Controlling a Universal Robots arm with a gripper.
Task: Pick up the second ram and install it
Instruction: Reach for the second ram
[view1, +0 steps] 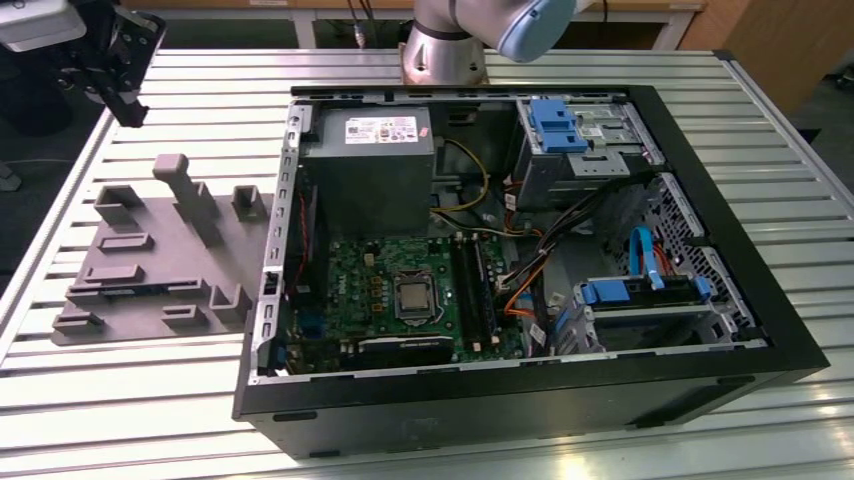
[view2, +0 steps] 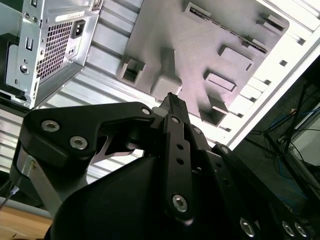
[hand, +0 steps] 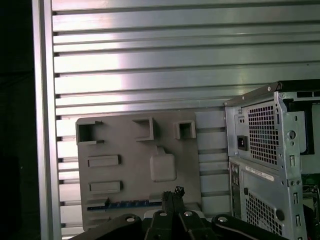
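The black end effector (view2: 171, 101), its fingers pressed together, points towards a grey moulded fixture plate (view2: 200, 40) lying just ahead on the slatted tabletop (view2: 107, 45). A computer case (view2: 50, 45) stands off to one side.

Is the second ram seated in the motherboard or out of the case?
Out: the second ram sits in the grey holder beside the case.

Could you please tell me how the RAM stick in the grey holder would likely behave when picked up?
The second ram seems a thin board set on edge in a slot of the grey holder, so probably stiff and light. Only its narrow blue edge shows, so a pinch there may let it tilt. As a circuit board, it likely dislikes twisting.
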